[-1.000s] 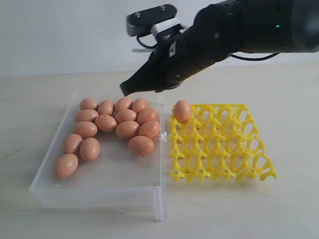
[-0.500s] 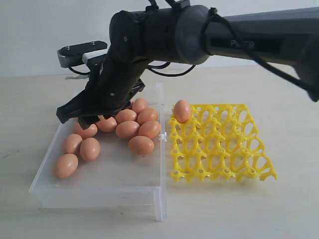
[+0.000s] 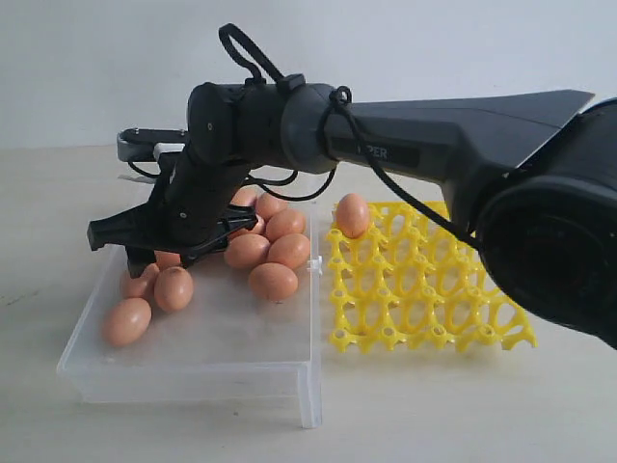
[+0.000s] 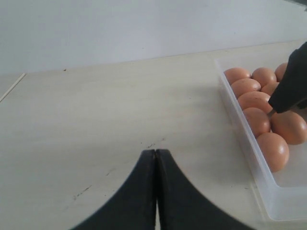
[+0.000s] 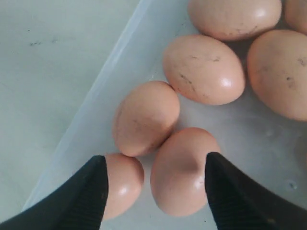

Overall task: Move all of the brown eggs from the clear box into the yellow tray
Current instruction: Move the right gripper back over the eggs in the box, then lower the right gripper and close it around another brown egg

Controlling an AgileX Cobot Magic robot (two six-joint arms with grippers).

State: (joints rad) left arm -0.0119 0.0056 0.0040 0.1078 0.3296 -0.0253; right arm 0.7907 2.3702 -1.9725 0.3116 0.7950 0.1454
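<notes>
Closest to you in the exterior view is the front wall of the clear box [image 3: 183,381]. It stands on the table [image 3: 463,405] with the yellow tray [image 3: 390,333] just beside it at three o'clock. The brown eggs [image 3: 273,281] lie loose on the box floor. The nearest egg [image 3: 127,321] sits by the left wall at the seven o'clock end of the group, and two more lie just behind it. Your right hand [image 5: 154,163] hangs over these left-side eggs, at about nine o'clock in the box. The right arm [image 3: 434,145] crosses in from the three o'clock side, above the other eggs. That hand is open and grips nothing. In the right wrist view its fingers [image 5: 81,196] stand spread with one egg [image 5: 184,170] lying between them. A second egg is partly hidden under one fingertip, close to the box's side wall. You cannot tell whether either finger touches a shell. Farther back, at about two o'clock from the hand, the remaining eggs crowd together toward the far wall. One egg [image 3: 352,214] stands in the tray's far-left cup, at eleven o'clock on the tray and well apart from the hand. Your left hand [image 4: 156,155] is closed, fingertips pressed together, over bare table outside the box. In its wrist view the box wall and a row of eggs are visible.
</notes>
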